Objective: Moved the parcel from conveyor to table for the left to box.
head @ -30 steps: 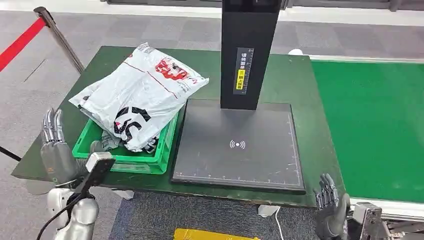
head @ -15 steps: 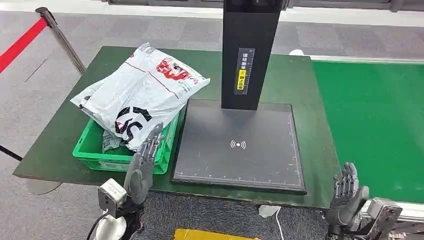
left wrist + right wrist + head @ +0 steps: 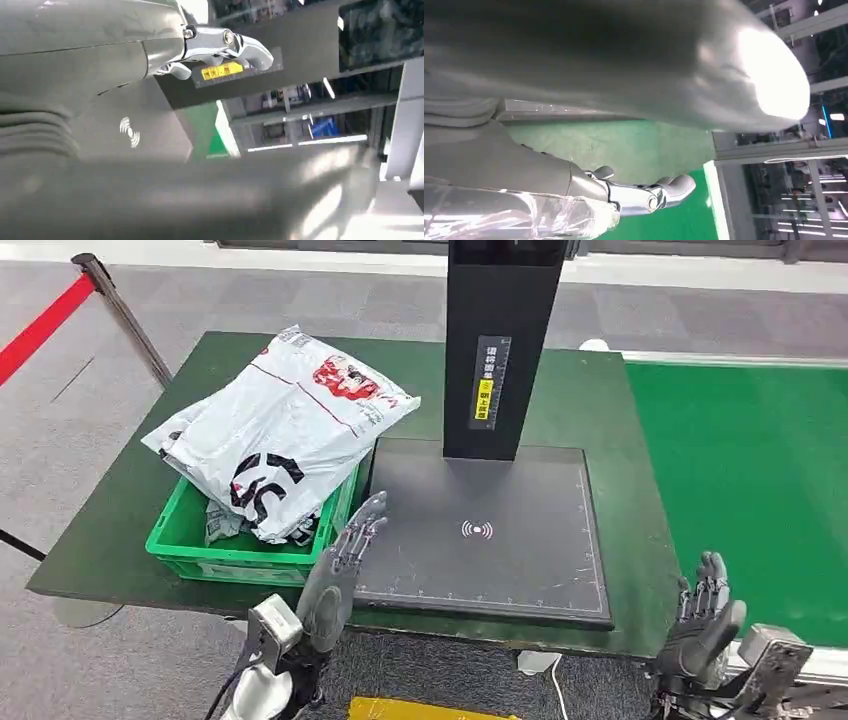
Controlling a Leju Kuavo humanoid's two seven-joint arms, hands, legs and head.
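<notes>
White plastic parcels (image 3: 282,430) with red and black print lie heaped in the green crate (image 3: 240,556) on the table's left side. My left hand (image 3: 338,572) is raised at the table's front edge, over the near left corner of the dark scanner pad (image 3: 480,530), fingers straight and apart, holding nothing. Its fingers (image 3: 227,42) show in the left wrist view in front of the scanner post. My right hand (image 3: 702,620) hangs beyond the table's front right corner, by the green conveyor (image 3: 740,460), fingers spread and empty; its fingers (image 3: 644,195) show over the green belt.
A black scanner post (image 3: 495,340) with a yellow label rises from the pad's far edge. The dark green table (image 3: 130,480) ends near my hands. A red barrier tape and stanchion (image 3: 115,305) stand at the far left. A yellow object (image 3: 400,710) lies on the floor below.
My left hand has swung from the table's left side, past the crate, rightwards to the scanner pad's near corner. My right hand has drifted a little right and higher.
</notes>
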